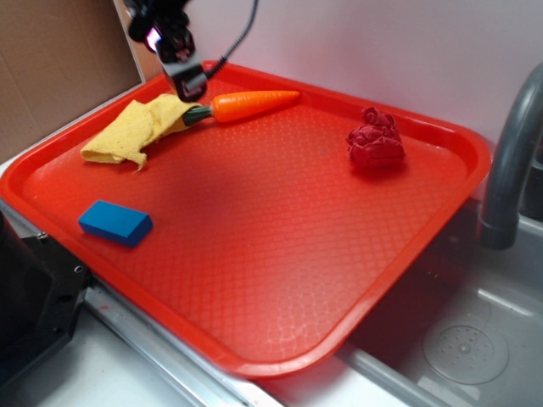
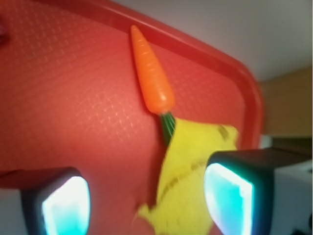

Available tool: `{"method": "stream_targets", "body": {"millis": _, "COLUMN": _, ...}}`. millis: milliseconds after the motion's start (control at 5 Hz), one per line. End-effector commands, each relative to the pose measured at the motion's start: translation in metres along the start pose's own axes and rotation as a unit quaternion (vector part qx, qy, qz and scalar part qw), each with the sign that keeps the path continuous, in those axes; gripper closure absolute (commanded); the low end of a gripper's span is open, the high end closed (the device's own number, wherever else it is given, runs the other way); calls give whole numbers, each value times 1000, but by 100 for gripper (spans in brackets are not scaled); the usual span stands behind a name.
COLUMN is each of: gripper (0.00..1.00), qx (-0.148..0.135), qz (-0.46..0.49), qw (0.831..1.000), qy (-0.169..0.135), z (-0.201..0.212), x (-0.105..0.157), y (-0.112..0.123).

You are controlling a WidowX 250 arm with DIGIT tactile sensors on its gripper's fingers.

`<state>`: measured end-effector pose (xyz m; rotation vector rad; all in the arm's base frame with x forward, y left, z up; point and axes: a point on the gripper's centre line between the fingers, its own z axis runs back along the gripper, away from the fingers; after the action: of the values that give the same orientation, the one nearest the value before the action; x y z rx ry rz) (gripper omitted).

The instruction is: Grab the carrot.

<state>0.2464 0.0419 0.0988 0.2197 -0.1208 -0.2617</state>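
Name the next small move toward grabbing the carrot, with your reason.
Probably shift the open end effector forward along the tray: its pads straddle the crumpled yellow cloth, while the glossy orange plastic carrot lies ahead of them, only its green stem reaching the cloth.

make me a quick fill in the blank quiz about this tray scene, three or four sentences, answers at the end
1. The carrot has its green stem end touching the ____ cloth.
2. The block near the tray's front-left edge is ____ in colour.
3. The gripper's jaws are ____, with nothing between them.
4. The crumpled paper wad is dark ____.

Answers: yellow; blue; open; red
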Motion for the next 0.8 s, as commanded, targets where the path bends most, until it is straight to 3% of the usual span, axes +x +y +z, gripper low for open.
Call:
{"method": "stream_targets", "body": {"millis": 0, "gripper": 0, "qx": -12, "qz": -7, "qw": 1000, "qy": -13, "z": -43, "x": 36, "y": 33}}
{"method": "stream_targets", "body": {"millis": 200, "gripper": 0, "qx": -14, "qz": -15, "qw": 1000, "qy": -4, "z": -61, "x": 43, "y": 40}}
{"method": "stream_targets", "body": {"millis": 600, "gripper": 0, "qx": -57, "qz": -66, "qw": 996, "qy": -5, "z": -88, "x": 52, "y": 28}}
